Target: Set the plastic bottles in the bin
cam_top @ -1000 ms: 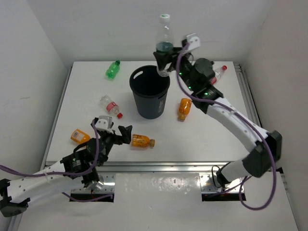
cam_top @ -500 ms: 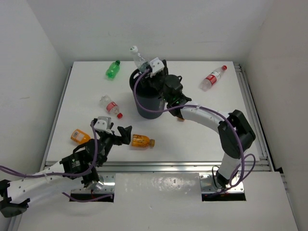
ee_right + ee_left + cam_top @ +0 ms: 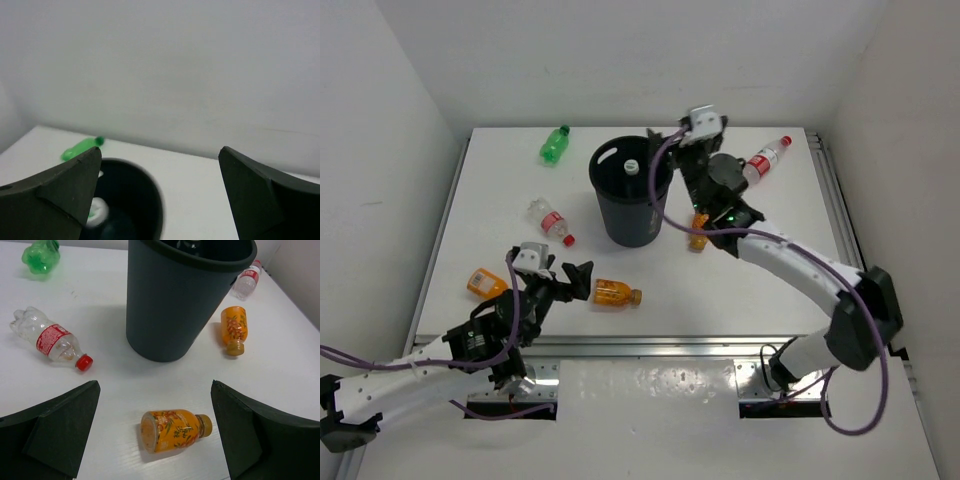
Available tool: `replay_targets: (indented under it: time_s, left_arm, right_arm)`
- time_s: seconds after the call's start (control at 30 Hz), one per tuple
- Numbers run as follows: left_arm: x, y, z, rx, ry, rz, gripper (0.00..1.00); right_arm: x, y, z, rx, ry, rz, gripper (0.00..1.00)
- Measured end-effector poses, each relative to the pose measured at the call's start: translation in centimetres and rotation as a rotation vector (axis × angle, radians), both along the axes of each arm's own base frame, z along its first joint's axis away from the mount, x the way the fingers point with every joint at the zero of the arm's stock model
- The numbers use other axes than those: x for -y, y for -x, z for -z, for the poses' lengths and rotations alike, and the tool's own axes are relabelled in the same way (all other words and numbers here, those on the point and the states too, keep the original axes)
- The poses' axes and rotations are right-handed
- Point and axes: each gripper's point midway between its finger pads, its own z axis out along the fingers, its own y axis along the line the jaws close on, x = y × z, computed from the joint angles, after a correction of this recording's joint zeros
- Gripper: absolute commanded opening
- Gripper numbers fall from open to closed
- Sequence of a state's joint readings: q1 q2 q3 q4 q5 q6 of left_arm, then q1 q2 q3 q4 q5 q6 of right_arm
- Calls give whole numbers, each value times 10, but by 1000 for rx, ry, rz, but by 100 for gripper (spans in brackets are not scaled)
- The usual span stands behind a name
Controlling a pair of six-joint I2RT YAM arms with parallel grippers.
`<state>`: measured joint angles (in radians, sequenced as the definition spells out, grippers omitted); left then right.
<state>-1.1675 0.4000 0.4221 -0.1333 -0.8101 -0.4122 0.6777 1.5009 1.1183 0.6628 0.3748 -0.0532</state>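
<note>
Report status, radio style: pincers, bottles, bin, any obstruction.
Left pincer open, empty, facing orange bottle. Right pincer open, empty, just above bin rim. White-capped bottle inside bin; others on table. Nothing blocking.

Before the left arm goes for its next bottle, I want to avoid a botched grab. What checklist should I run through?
1. Right gripper open and empty: ok.
2. A bottle's white cap shows inside the bin: ok.
3. Bin upright: ok.
4. Left gripper open, nearest orange bottle centred in its wrist view: ok.
5. Left gripper low enough to close on it: cannot tell.
6. All bottles binned: not ok, six lie on the table.
</note>
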Motion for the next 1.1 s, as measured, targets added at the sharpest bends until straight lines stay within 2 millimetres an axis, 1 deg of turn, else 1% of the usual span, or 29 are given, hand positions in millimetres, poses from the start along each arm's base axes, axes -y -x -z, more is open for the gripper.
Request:
replay_targets:
  time_s: [0.03, 0.07, 0.1, 0.13, 0.17, 0.2, 0.23, 0.27, 0.33, 0.37, 0.47, 0.57, 0.6, 0.67, 0.83, 0.93, 1.03, 1.1]
  left_arm:
    - [-1, 0, -1, 2, 3, -3, 100]
    - [-1, 0, -1, 2, 4, -5, 100]
    - [-2, 0, -1, 2, 4, -7, 100]
    - [-2, -1, -1, 2, 2, -11, 100]
    - [-3, -1, -1, 2, 2, -13, 100]
    - [-3, -1, -1, 3, 2, -17, 100]
    - [-3, -1, 0, 2, 1, -19, 100]
    - [-4, -1, 0, 2, -1, -21, 100]
    - [-3, -2, 1, 0, -5, -24, 100]
    - [-3, -2, 1, -1, -9, -24, 100]
    - [-3, -2, 3, -3, -15, -25, 100]
    - [-3, -2, 3, -3, -14, -27, 100]
    - [-3, -2, 3, -3, -15, -27, 100]
    - [-3, -3, 3, -3, -15, -28, 100]
    - [-3, -3, 3, -3, -15, -28, 100]
    - [-3, -3, 3, -3, -15, -28, 100]
    - [-3, -3, 3, -3, -15, -28, 100]
    - [-3, -3, 3, -3, -15, -29, 100]
  right_arm:
    - [24, 2, -12, -26, -64, 63, 99]
    - [38, 1, -9, -75, -103, 107, 99]
    - [68, -3, -25, -86, -162, 177, 99]
    - [91, -6, -28, -112, -203, 232, 99]
    - [111, -8, -26, -140, -237, 280, 99]
    - [135, -9, -18, -176, -276, 334, 99]
    - [153, -10, -6, -212, -304, 378, 99]
    - [167, -10, 13, -260, -325, 411, 99]
    - [180, -10, 52, -357, -350, 445, 99]
    - [185, -9, 78, -420, -353, 459, 99]
    - [183, -6, 157, -620, -361, 470, 99]
    - [172, 7, 220, -787, -354, 463, 99]
    - [168, 11, 235, -829, -353, 459, 99]
    - [163, 14, 255, -883, -355, 460, 99]
    - [153, 14, 294, -976, -361, 463, 99]
    - [148, 15, 320, -1038, -352, 468, 99]
    - [144, 14, 337, -1079, -347, 469, 97]
    - [142, 12, 345, -1097, -345, 468, 91]
